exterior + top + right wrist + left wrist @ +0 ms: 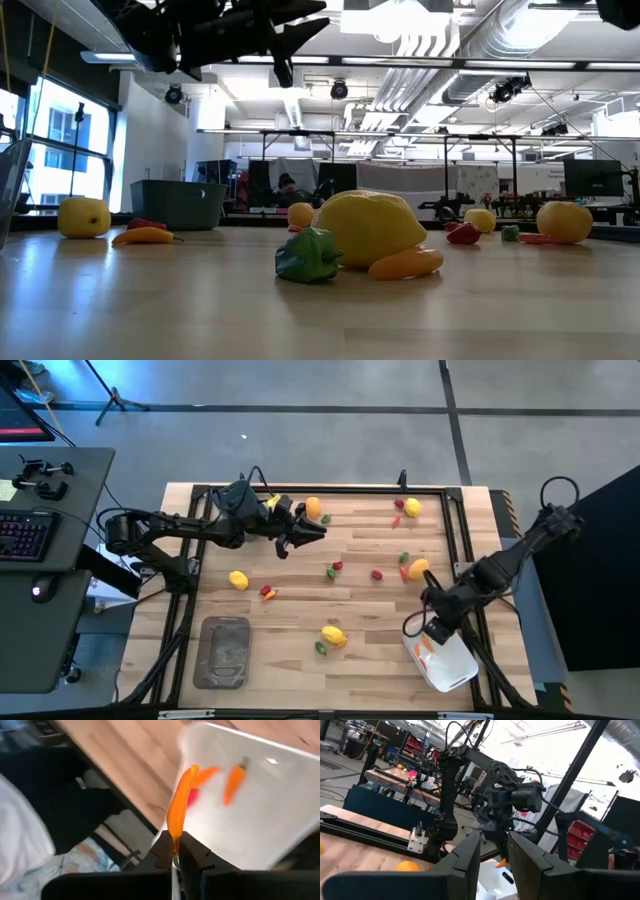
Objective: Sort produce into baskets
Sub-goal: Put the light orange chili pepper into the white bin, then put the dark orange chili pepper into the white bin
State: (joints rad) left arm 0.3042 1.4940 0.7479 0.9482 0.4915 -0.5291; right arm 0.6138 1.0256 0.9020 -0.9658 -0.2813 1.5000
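Fingers of the right gripper [176, 851] pinched a thin orange stick [178, 812] above the white tub [443, 658] at the table's near right. Far left, the left gripper [316, 530] hovered slightly parted, empty, near an orange round [313, 506].

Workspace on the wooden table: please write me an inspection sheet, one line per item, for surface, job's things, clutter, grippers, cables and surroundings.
Surface: wooden table, dark frame rails along its edges.
Job's things: white tub at the right front corner with orange sticks inside; grey tray at the left front; lemons, orange rounds and red and green pieces scattered between them.
Clutter: nothing seen.
Grippers: right gripper over the white tub, shut on a thin orange stick; left gripper raised over the far side, nothing visible between its fingers.
Cables: loops on both arms, off the surface.
Surroundings: desk with keyboard on the left; workshop room behind.
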